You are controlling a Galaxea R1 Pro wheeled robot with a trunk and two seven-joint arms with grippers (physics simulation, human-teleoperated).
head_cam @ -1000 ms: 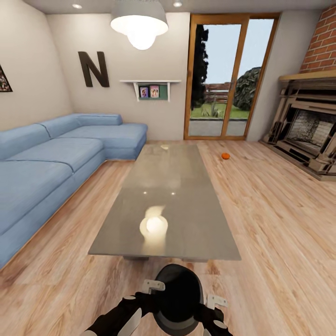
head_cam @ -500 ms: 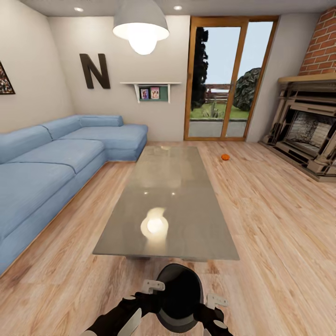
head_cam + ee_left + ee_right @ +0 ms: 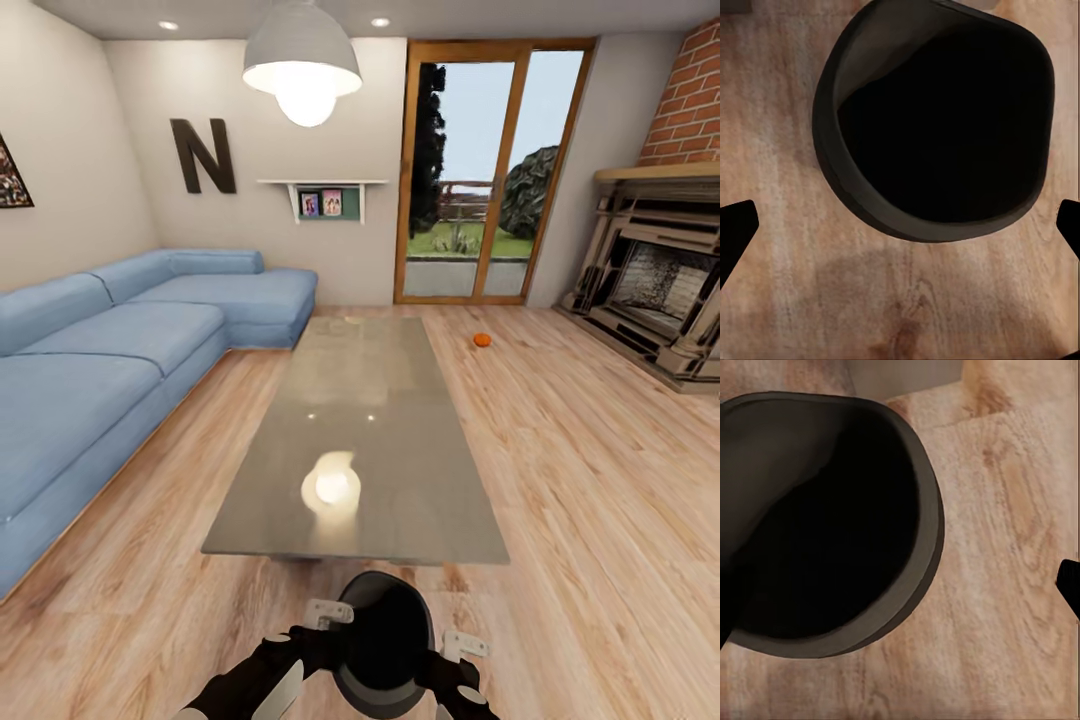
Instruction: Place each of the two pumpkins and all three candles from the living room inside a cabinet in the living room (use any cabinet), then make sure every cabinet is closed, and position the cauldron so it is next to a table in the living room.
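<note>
Cauldron (image 3: 385, 640): black, wide-mouthed, located at the bottom centre of the head view, on the wooden floor (image 3: 590, 470) just short of the near end of the bench (image 3: 365, 440). Mouth facing up toward the cameras; interior dark, contents not discernible.

Left claw (image 3: 328, 612): white fingers positioned at the cauldron's left rim. In the left wrist view, dark fingertips (image 3: 735, 232) at both picture edges, spread wide, with the cauldron (image 3: 934, 120) ahead of and between them, not touched by either tip. State: released.

Right claw (image 3: 465, 645): white fingers positioned at the cauldron's right rim. In the right wrist view, one dark fingertip (image 3: 1069, 585) at the picture edge, clear of the cauldron (image 3: 825, 525); the opposite side lost against the pot's black wall. State: cannot be determined.

Bench: glossy grey top, reflecting the ceiling lamp (image 3: 303, 62). One small pale object (image 3: 352, 319) at the far end, too small to identify.

Pumpkin (image 3: 482, 340): orange, on the floor beyond the bench's far right corner, well apart from both claws, near the glass door (image 3: 488, 170).

Blue sofa (image 3: 120, 350) along the left wall; fireplace (image 3: 655, 290) at right.
</note>
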